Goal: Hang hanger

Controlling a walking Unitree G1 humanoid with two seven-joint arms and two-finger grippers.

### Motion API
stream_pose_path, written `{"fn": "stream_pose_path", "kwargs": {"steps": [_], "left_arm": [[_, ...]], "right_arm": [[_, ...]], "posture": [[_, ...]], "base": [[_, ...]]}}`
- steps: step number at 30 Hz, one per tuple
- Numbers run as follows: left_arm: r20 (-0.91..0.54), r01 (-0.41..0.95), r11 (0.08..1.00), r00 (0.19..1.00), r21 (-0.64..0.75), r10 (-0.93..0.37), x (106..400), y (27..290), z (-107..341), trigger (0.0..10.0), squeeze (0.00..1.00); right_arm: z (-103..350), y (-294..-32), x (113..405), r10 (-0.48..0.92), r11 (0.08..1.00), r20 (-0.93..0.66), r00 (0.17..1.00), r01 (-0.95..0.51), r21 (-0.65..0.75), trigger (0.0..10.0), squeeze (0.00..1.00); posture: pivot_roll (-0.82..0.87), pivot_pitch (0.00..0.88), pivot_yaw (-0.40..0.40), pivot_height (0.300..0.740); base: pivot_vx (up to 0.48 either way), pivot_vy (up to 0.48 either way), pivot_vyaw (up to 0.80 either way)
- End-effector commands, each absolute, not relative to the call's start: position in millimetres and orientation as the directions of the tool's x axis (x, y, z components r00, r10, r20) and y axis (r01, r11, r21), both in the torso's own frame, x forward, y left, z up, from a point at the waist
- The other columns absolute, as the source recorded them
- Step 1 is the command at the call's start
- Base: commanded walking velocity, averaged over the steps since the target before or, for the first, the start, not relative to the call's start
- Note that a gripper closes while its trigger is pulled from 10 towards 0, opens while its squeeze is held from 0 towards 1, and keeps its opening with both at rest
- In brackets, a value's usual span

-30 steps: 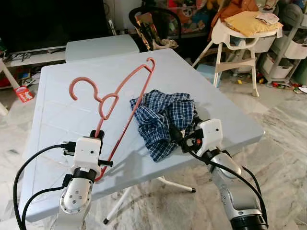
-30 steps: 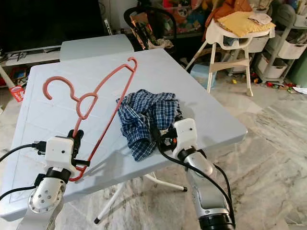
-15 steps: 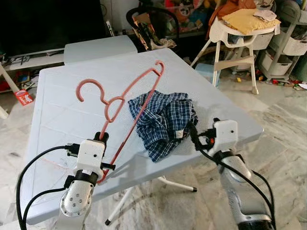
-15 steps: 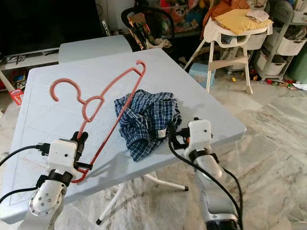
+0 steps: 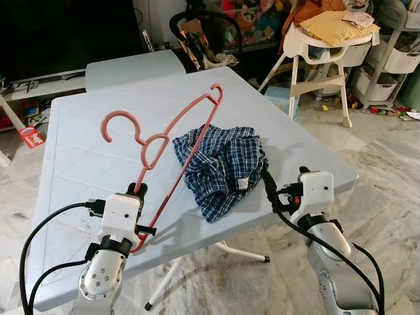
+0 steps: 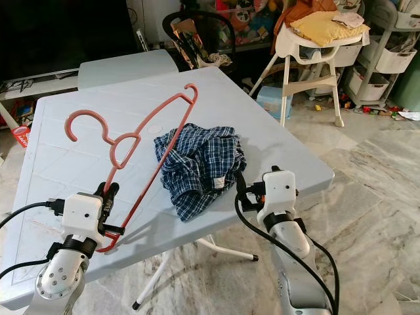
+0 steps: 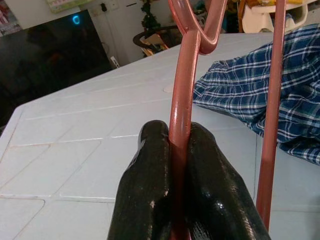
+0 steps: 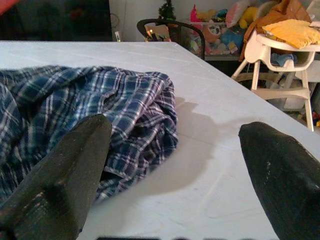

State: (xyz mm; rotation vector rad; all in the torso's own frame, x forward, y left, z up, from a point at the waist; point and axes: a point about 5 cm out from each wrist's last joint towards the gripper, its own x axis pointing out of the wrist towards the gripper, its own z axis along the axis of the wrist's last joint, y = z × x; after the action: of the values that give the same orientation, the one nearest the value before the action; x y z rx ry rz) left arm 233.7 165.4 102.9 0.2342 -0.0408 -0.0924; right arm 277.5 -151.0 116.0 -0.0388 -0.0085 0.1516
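A salmon-pink plastic hanger (image 5: 187, 113) is tilted up over the pale grey table (image 5: 85, 151), its hook pointing to the far left. My left gripper (image 5: 139, 190) is shut on the hanger's lower arm near the table's front edge; the black fingers (image 7: 150, 170) pinch the bar (image 7: 181, 75). A crumpled blue plaid shirt (image 5: 223, 161) lies on the table right of the hanger. My right gripper (image 5: 270, 190) is open at the front right edge, just short of the shirt (image 8: 75, 100), holding nothing.
A white high chair (image 5: 328, 46) with a yellow cloth stands at the back right. A black chair (image 5: 203, 29) and a smaller grey table (image 5: 131, 64) are behind the main table. A dark TV (image 5: 65, 29) is at the back left. Marble floor (image 5: 387, 170) surrounds the table.
My right gripper has drawn back from the shirt's near edge toward the table's front right corner. The left gripper still holds the hanger, with little change.
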Motion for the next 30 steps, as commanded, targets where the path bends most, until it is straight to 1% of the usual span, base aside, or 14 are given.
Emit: {"fn": "stream_pose_path", "kwargs": {"steps": [1,4,7,26,30], "left_arm": [[-0.031,0.09,0.971,0.996,0.221,-0.086,231.5,166.6,90.7,10.0,0.0],[-0.044,0.107,0.975,0.994,0.196,-0.101,233.9,163.2,89.0,10.0,0.0],[-0.036,0.111,0.973,0.994,0.2,-0.106,235.8,160.7,90.2,10.0,0.0],[-0.041,0.101,0.975,0.995,0.2,-0.094,235.3,161.4,89.5,10.0,0.0],[-0.044,0.1,0.975,0.995,0.2,-0.093,235.7,162.2,89.0,10.0,0.0]], "right_arm": [[124.0,-144.3,280.8,0.167,0.985,0.028,0.985,-0.166,-0.037,10.0,0.0],[123.0,-138.9,280.8,0.204,0.978,0.016,0.979,-0.203,-0.038,10.0,0.0],[123.5,-138.3,282.7,0.219,0.975,0.013,0.976,-0.219,-0.037,10.0,0.0],[123.2,-134.0,289.3,0.244,0.97,-0.003,0.97,-0.244,-0.02,10.0,0.0],[121.9,-137.0,290.1,0.229,0.973,-0.013,0.973,-0.23,-0.009,10.0,0.0]], "posture": [[-0.03,0.0,0.036,0.74],[-0.03,0.0,0.031,0.74],[-0.03,0.0,0.028,0.74],[-0.02,0.0,0.021,0.74],[-0.02,0.0,0.024,0.74]], "base": [[0.0,0.0,0.0],[-0.182,0.0,-0.34],[-0.29,0.0,-0.17],[-0.324,0.0,0.0],[-0.323,0.0,0.0]]}}
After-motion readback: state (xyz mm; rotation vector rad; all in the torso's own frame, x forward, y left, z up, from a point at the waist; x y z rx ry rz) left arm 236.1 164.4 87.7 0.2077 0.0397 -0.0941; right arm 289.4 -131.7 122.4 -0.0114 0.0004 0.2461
